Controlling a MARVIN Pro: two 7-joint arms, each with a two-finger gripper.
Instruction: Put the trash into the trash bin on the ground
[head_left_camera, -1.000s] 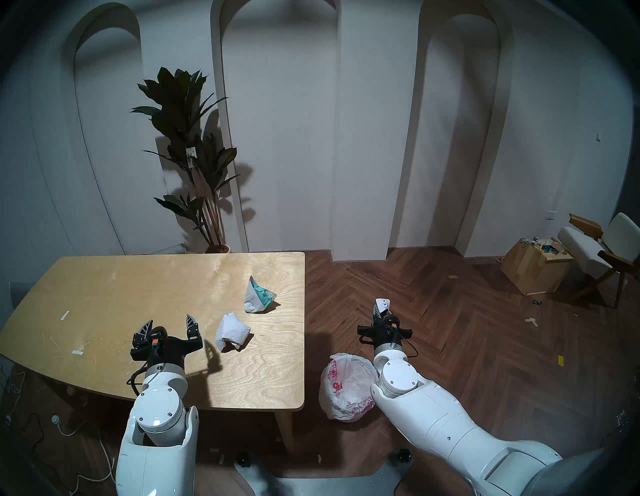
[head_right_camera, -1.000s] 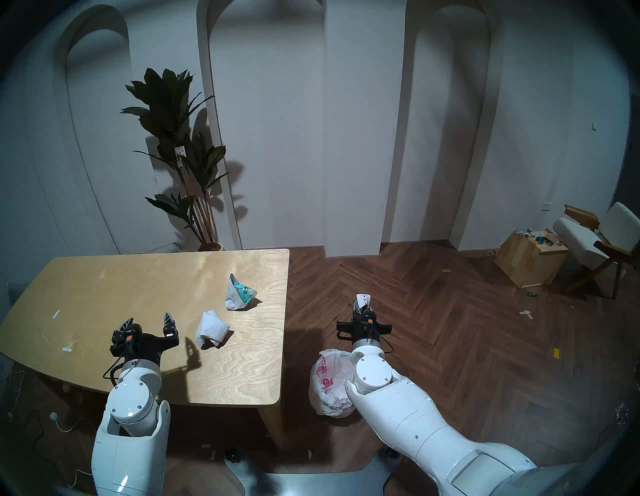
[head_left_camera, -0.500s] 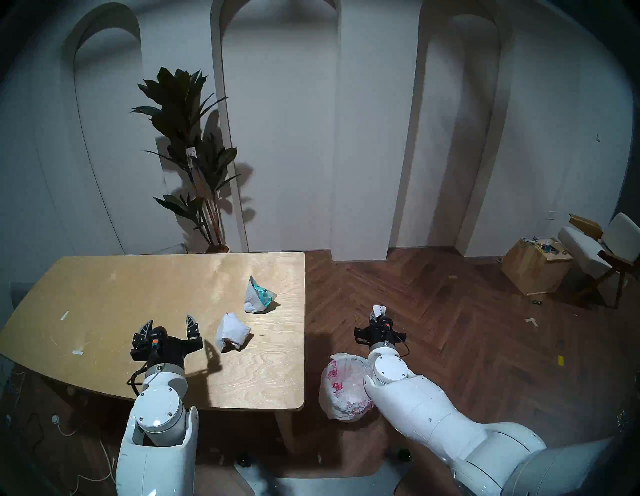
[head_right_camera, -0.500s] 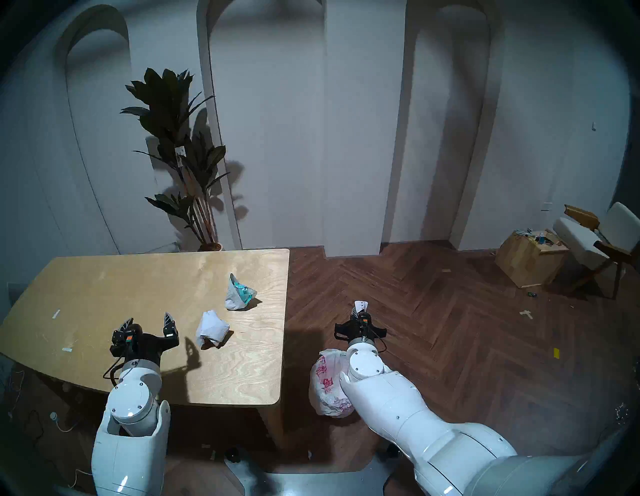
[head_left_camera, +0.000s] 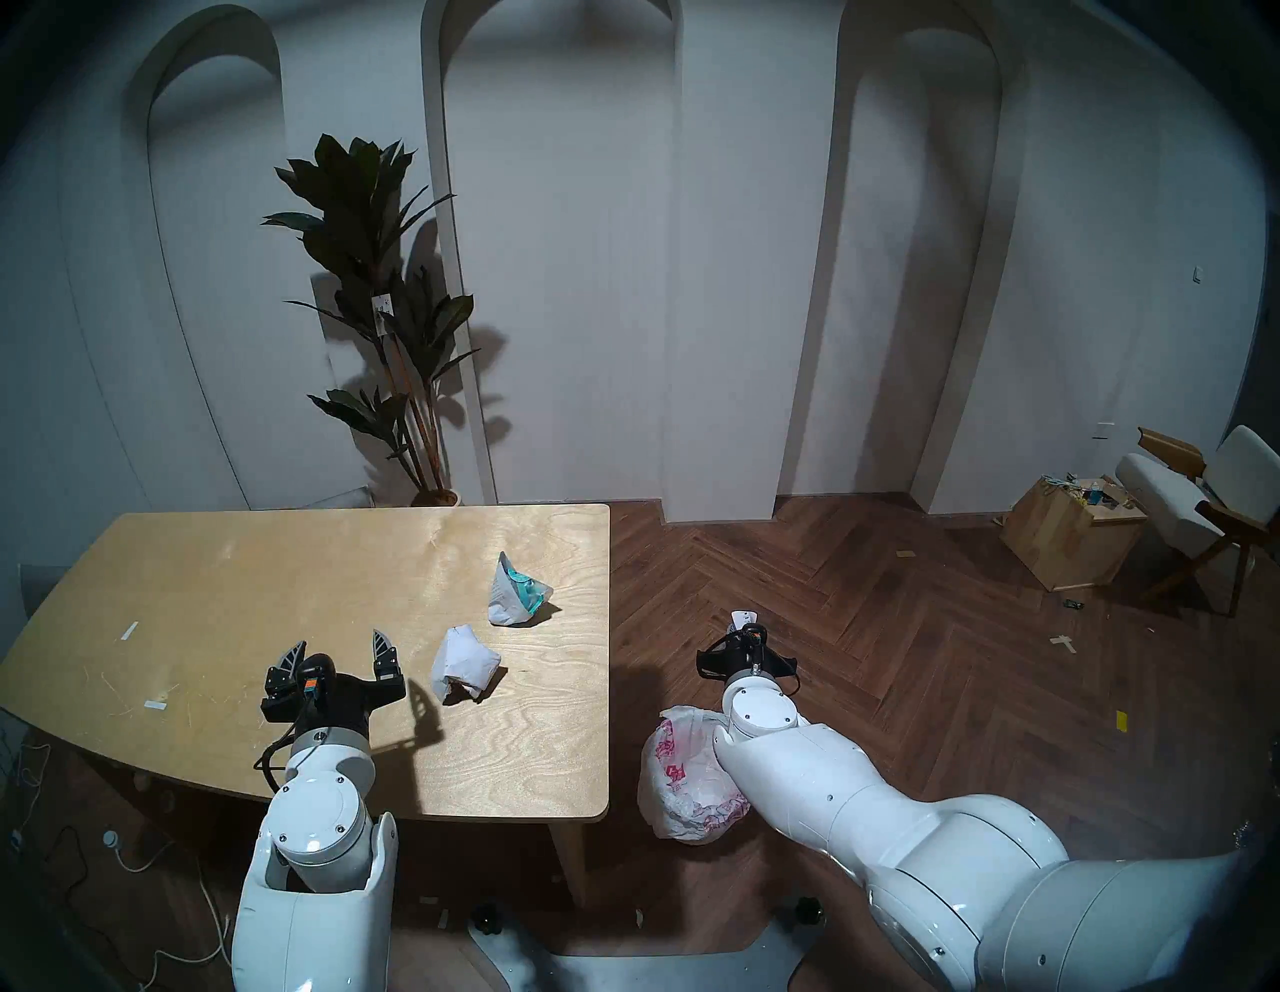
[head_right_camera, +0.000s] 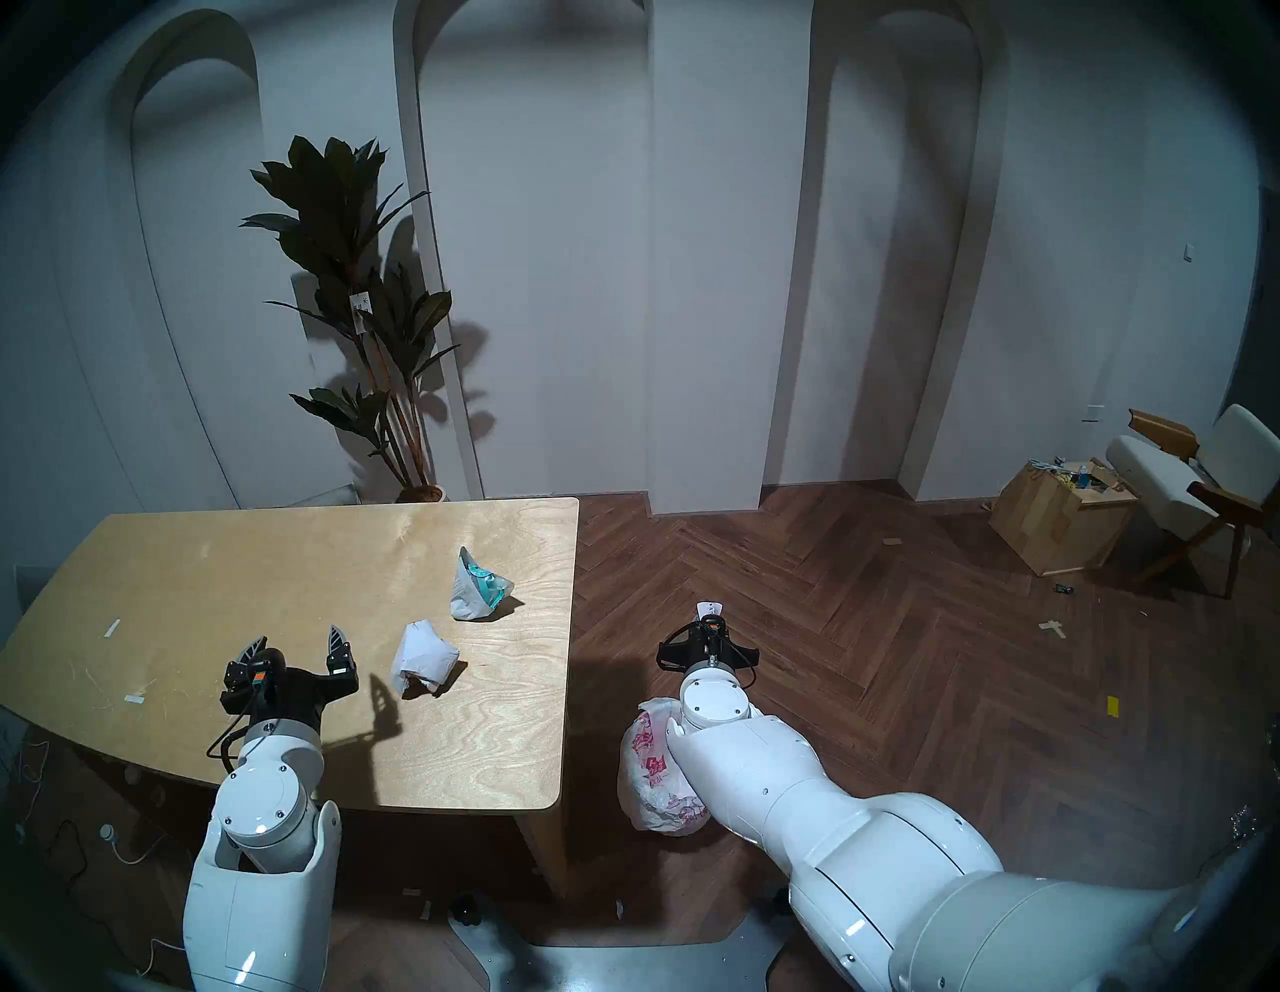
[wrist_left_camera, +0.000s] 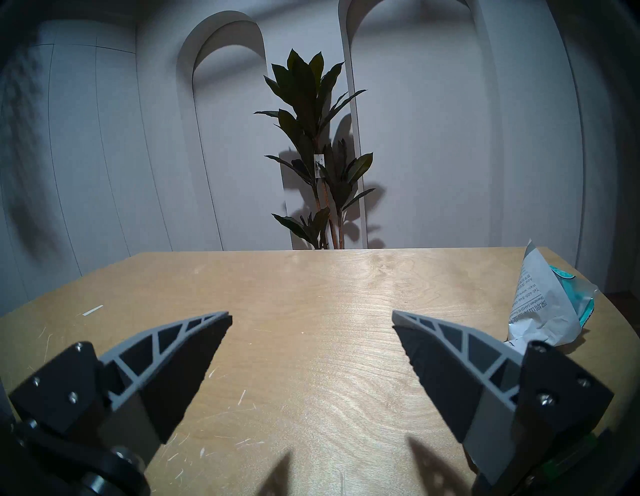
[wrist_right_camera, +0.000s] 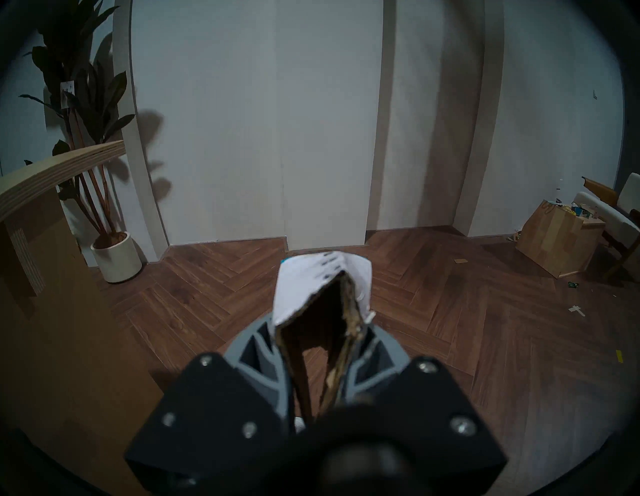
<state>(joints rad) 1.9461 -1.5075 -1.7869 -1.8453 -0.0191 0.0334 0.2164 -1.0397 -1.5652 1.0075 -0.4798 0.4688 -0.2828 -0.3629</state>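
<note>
Right of the table (head_left_camera: 208, 575), the right gripper (wrist_right_camera: 320, 350) has its jaws shut on the torn box (wrist_right_camera: 322, 294), past the bin (head_left_camera: 675, 769). Lower left, the left gripper (head_left_camera: 339, 648) jaws stand open by the wad (head_left_camera: 460, 661) and wrapper (head_left_camera: 516, 589).

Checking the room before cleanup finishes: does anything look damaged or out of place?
The small cardboard box shut in the right claw is torn open, its brown inside ragged. On the floor lie stray tape bits, and the wooden box by the chair overflows with clutter.
</note>
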